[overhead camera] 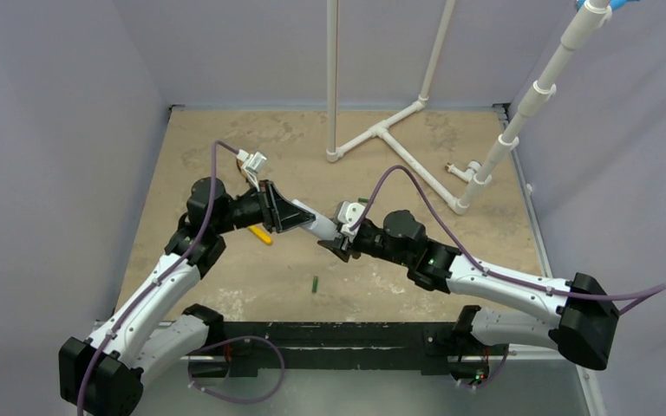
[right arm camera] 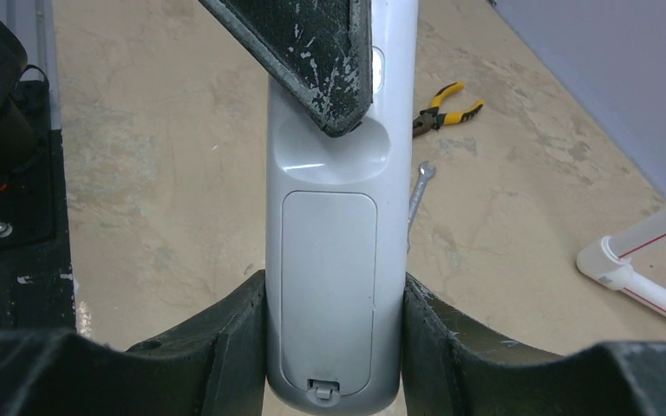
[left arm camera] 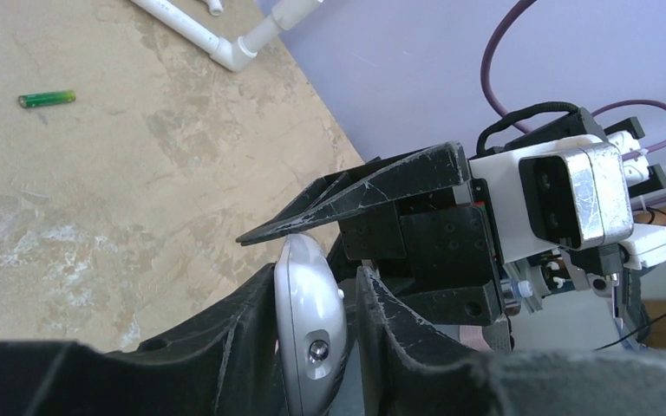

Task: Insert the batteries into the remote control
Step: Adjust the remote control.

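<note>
The white remote control [overhead camera: 316, 227] hangs above the table between both grippers. My right gripper [right arm camera: 334, 282] is shut on its sides at the battery end. The back faces the right wrist camera, and the battery cover [right arm camera: 329, 286] is closed. My left gripper [left arm camera: 316, 277] is opening around the thickness of the other end [left arm camera: 310, 329]; one of its fingers [right arm camera: 312, 52] lies on the remote's back. One green battery [overhead camera: 315, 283] lies on the table in front of the grippers. Another battery [left arm camera: 47, 99] lies behind them, also seen in the top view [overhead camera: 362, 200].
Yellow-handled pliers [right arm camera: 447, 108] and a silver wrench [right arm camera: 418, 195] lie on the table under the left gripper. A white pipe frame [overhead camera: 399, 152] stands at the back right, and its elbow shows in the left wrist view [left arm camera: 234, 52]. Grey walls close in three sides.
</note>
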`<state>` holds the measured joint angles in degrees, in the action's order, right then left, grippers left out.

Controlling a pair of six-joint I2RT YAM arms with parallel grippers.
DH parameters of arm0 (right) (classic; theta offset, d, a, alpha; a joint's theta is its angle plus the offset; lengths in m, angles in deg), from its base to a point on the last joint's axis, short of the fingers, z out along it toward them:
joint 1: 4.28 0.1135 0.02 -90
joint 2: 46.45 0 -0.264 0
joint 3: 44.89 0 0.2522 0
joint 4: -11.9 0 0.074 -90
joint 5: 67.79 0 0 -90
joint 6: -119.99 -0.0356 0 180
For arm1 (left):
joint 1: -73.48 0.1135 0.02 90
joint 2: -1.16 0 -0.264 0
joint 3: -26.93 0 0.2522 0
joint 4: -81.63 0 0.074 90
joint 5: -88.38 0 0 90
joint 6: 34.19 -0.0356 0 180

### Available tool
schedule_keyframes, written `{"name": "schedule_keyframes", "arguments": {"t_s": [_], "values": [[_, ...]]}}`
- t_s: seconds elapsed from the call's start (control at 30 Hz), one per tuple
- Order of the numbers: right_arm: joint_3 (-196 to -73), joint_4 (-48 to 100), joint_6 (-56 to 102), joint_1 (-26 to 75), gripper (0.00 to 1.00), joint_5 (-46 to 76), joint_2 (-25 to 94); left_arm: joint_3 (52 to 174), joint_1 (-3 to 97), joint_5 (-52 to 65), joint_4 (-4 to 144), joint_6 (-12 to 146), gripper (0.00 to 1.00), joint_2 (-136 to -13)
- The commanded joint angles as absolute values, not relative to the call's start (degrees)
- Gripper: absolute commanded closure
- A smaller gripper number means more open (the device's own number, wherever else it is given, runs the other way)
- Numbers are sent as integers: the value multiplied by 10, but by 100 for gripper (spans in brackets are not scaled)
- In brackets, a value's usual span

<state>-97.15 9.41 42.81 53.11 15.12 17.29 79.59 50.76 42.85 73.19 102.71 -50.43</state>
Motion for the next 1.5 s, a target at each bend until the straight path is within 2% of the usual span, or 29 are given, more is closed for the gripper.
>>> {"name": "schedule_keyframes", "arguments": {"t_s": [0.0,0.4,0.67,0.83,1.17,1.23,1.4,1.47], "values": [[-987,38,383,536,90,142,172,819,501,444,820,1069,64,-500],[-1003,1,306,536,94,148,205,815,501,366,796,1057,60,-467],[-1002,-11,305,536,95,154,211,813,501,348,777,1048,61,-456],[-1001,-8,304,537,95,156,207,813,501,347,767,1042,66,-456],[-997,-9,305,536,95,159,201,819,499,345,746,1028,67,-463],[-996,-10,307,536,95,156,202,820,499,344,746,1028,71,-464],[-993,-11,312,537,95,164,196,830,498,340,735,1016,94,-474],[-990,-12,314,536,95,165,193,834,497,337,727,1009,100,-476]]}}
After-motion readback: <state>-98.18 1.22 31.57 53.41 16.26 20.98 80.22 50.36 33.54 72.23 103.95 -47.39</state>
